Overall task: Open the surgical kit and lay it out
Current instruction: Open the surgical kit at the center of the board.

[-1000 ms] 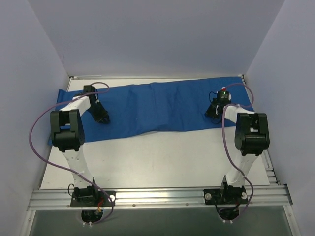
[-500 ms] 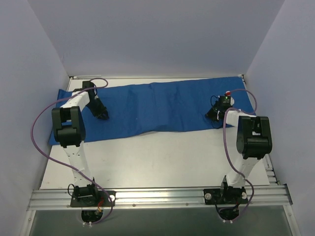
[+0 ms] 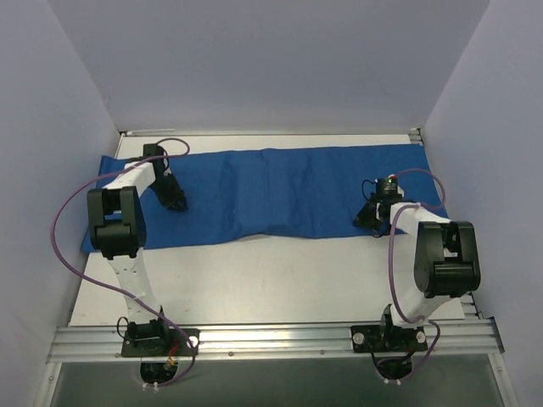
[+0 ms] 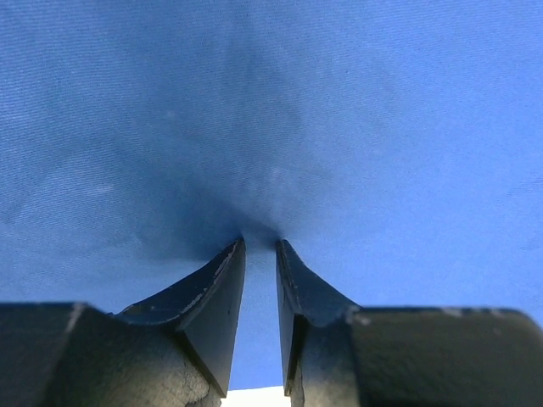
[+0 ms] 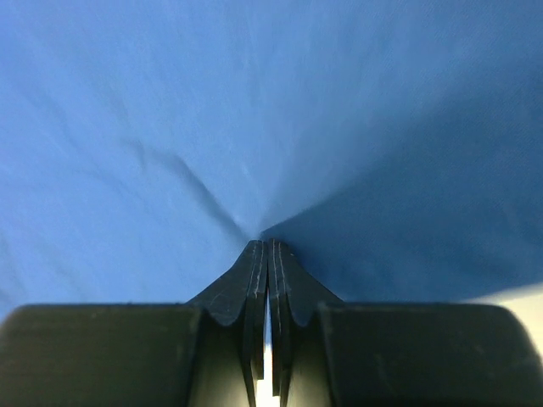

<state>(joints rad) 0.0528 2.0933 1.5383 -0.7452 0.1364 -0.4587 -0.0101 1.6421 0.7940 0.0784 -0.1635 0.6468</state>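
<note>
The kit's blue wrap cloth [image 3: 271, 191] lies spread across the back half of the table, from the left wall to the right rail. My left gripper [image 3: 174, 202] rests on its left part. In the left wrist view the gripper [image 4: 260, 244] is nearly closed, with no fold of the cloth [image 4: 339, 102] between the jaws. My right gripper [image 3: 366, 216] is at the cloth's near right edge. In the right wrist view the gripper [image 5: 268, 242] is shut on the cloth [image 5: 170, 102], and creases radiate from its tips. No kit contents show.
The white table [image 3: 280, 280] shows in front of the cloth. Purple walls stand close on the left, back and right. A metal rail [image 3: 271, 339] with both arm bases runs along the near edge. Purple cables loop from both arms.
My right gripper has drawn back towards the near edge with the cloth in it, widening and flattening the cloth's right part. My left gripper has barely shifted on the left part.
</note>
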